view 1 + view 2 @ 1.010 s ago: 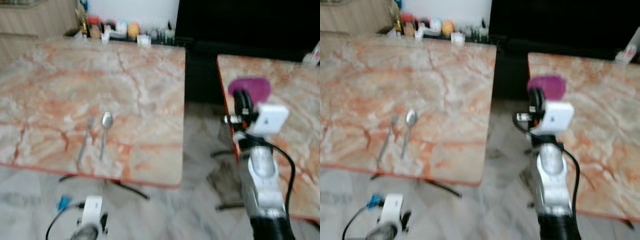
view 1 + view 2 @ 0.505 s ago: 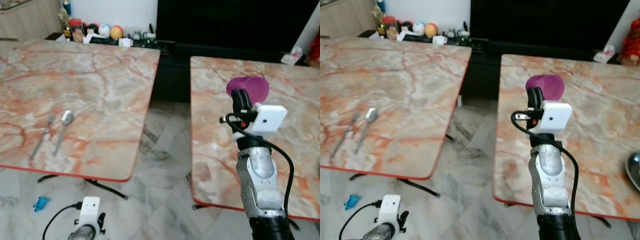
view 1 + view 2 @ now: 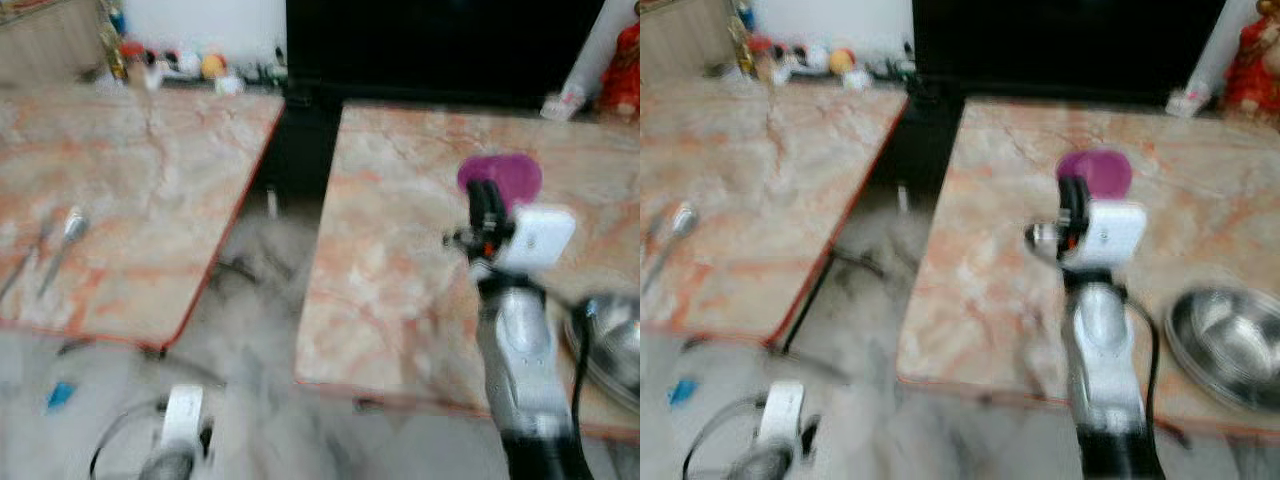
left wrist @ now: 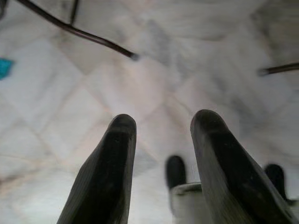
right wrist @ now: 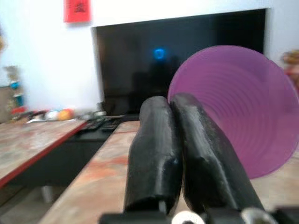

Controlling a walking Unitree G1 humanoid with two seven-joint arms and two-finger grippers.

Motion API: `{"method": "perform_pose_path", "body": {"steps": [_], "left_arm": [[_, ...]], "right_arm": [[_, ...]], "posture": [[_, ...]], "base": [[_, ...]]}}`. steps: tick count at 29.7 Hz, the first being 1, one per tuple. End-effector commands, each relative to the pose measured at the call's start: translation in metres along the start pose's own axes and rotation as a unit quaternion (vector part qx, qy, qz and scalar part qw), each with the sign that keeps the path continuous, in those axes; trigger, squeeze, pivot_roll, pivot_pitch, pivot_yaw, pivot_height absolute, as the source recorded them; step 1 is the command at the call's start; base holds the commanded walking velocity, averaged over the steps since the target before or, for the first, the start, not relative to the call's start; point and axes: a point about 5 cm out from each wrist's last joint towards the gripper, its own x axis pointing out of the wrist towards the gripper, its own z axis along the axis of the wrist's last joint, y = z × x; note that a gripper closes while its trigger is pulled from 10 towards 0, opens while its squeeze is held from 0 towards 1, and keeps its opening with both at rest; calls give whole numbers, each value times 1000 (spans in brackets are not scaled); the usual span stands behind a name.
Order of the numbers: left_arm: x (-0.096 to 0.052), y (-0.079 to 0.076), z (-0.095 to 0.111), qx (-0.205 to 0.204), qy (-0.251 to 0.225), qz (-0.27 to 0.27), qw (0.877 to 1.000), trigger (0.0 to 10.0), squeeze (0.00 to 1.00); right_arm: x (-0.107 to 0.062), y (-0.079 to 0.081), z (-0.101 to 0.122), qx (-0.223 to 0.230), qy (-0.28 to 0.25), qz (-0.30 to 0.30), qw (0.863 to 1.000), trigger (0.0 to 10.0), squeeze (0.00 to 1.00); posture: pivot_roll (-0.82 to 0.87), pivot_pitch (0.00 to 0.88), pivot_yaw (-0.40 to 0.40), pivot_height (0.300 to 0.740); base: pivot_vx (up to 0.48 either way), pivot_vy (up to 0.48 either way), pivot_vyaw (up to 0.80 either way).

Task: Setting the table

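The head views are blurred and the whole scene has slid leftward since half a second ago, so the camera has turned right. The right gripper (image 5: 170, 154), raised at centre right of the frame, has its two black fingers pressed together, pinching the rim of a purple plastic cup (image 3: 500, 175) held above the right-hand orange-veined marble table (image 3: 390, 270). A shiny steel bowl (image 3: 1230, 345) has come partly into view at the lower right edge of that table. The metal fork and spoon (image 3: 62, 240) on the left-hand marble table (image 3: 130, 170) now sit near the left edge. The left gripper (image 4: 161, 126) hangs over the pale tiled floor (image 4: 140, 84), fingers spread and empty.
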Motion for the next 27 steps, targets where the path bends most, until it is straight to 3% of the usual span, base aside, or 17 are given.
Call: {"method": "perform_pose_path", "body": {"steps": [1,5,14,27], "left_arm": [[-1,7,-3,2,10,6,1000,10000,0],[-1,7,-3,-2,10,7,1000,10000,0],[-1,7,-3,-5,10,5,1000,10000,0],[-1,6,-4,-8,12,2,1000,10000,0]], "right_arm": [[2,4,3,4,-7,2,1000,10000,0],[3,3,1,1,5,-3,1000,10000,0],[4,3,0,4,8,0,1000,10000,0],[4,-2,-7,-24,37,-10,999,10000,0]], "posture": [[-16,20,-13,740],[-14,25,-13,740],[-13,26,-13,740],[-15,34,-11,740]], "base": [[0,0,0],[0,0,0],[0,0,-792],[0,0,0]]}}
